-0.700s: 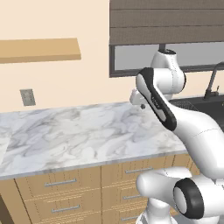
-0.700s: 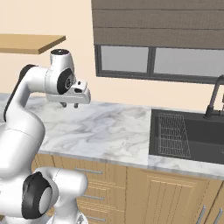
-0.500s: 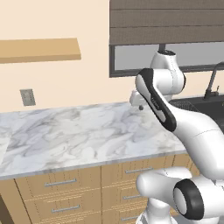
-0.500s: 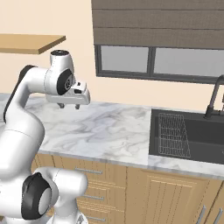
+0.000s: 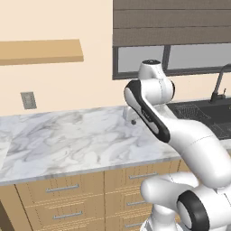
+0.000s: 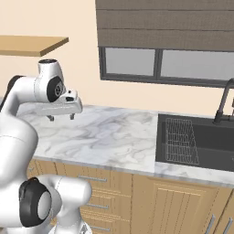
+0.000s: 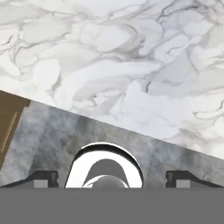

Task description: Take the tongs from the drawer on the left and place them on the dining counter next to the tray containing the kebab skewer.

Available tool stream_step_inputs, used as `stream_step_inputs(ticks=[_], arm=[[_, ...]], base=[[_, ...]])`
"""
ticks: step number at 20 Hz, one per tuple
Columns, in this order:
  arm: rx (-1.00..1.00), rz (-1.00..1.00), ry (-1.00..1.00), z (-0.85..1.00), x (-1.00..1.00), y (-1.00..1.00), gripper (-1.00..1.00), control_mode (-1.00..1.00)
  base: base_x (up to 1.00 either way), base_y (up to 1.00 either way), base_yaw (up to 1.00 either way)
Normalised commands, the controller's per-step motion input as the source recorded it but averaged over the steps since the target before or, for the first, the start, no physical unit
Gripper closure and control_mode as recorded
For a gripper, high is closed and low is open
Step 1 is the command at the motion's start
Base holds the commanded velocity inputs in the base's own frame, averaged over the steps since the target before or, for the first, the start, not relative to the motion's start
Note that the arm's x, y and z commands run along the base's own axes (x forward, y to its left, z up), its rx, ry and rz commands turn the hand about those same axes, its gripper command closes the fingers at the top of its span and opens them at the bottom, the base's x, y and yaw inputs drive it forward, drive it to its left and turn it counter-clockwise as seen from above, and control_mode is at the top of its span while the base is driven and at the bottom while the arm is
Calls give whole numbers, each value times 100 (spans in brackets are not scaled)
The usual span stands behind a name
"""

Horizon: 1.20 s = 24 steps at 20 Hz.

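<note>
My gripper hangs open over the front left part of the narrow marble worktop, fingers pointing down with nothing between them. From the left base view the gripper is partly hidden behind my own forearm. Seen from the hand, the fingertips stand wide apart above the worktop's front edge, with grey floor beyond it. Closed light-wood drawer fronts with silver bar handles sit under the worktop, among them the top left drawer. The tongs, tray, kebab skewer and dining counter are out of view.
A dark sink with a wire rack and a black faucet lies at the right. A wooden shelf hangs on the wall at upper left, with a wall outlet below it. A window runs behind the worktop.
The hand has come down and swung left, toward the worktop's front edge. The jaws stay open and the base has not moved.
</note>
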Motion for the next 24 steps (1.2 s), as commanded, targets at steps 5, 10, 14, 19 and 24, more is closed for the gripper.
stream_step_inputs(ticks=[5, 10, 14, 19, 24], arm=[[-5, 12, 2, -30, 0, 38, -100, -100], [-9, 15, -10, -39, 0, 63, -100, -100], [-13, 18, -10, -39, 0, 64, -100, -100], [-19, 20, -25, -44, 0, 71, -100, -100], [-19, 23, -21, -38, 0, 70, -100, -100]], base=[[0, 0, 0], [0, 0, 0], [0, 0, 0], [0, 0, 0], [0, 0, 0]])
